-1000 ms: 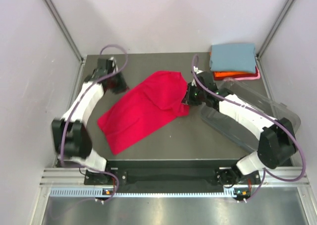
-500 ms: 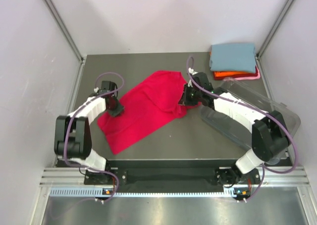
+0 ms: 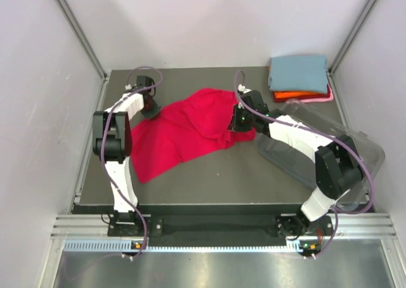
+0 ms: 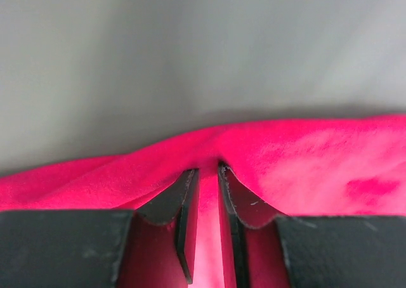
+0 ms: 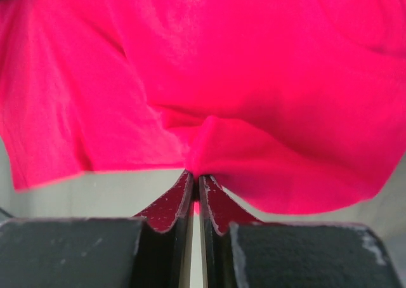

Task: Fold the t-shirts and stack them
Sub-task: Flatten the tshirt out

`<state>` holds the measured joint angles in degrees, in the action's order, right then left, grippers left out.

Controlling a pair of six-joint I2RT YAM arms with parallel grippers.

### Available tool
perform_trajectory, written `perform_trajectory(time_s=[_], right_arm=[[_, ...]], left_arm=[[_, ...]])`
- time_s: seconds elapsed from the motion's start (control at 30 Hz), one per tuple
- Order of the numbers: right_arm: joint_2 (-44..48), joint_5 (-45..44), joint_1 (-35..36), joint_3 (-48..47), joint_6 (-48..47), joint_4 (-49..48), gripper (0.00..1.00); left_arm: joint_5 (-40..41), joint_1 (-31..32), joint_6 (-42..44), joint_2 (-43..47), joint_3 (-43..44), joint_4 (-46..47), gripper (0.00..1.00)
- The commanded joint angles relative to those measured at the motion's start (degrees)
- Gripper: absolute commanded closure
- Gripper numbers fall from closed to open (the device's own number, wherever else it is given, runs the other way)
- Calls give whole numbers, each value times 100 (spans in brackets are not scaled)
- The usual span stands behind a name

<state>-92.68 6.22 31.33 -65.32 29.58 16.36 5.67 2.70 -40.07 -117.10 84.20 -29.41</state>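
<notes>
Tips of left pincer point(image 4: 204, 172) and right pincer point(image 5: 195, 174) vanish into red t-shirt point(image 3: 190, 130).

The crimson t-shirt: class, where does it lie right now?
In the top view, the crimson t-shirt sprawls across the middle of the table, held between the left gripper and the right gripper, with the folded stack at the far right corner.

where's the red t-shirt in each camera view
top external: the red t-shirt lies spread mid-table, between the two arms.
left wrist: it fills the lower band; the left gripper has its jaws on the shirt's edge.
right wrist: it fills most of the picture; the right gripper has its jaws shut on a fold.
shared landmark: the grey table, showing beside the cloth in all three views.
</notes>
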Motion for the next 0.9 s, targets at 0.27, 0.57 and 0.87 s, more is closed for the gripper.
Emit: perform_trajectory(time_s=[0.27,0.57,0.87], right_arm=[[-690,-366,-83,-991,-32,444,86],[-312,-877,-83,-913,293,1080,63],[-470,-500,-75,-789,30,983,70]], left_arm=[[-523,-94,957,-2653,4437,-556,72],[144,3,1336,753,1409,-311,60],[-935,-1663,335,2893,-1517,128,66]])
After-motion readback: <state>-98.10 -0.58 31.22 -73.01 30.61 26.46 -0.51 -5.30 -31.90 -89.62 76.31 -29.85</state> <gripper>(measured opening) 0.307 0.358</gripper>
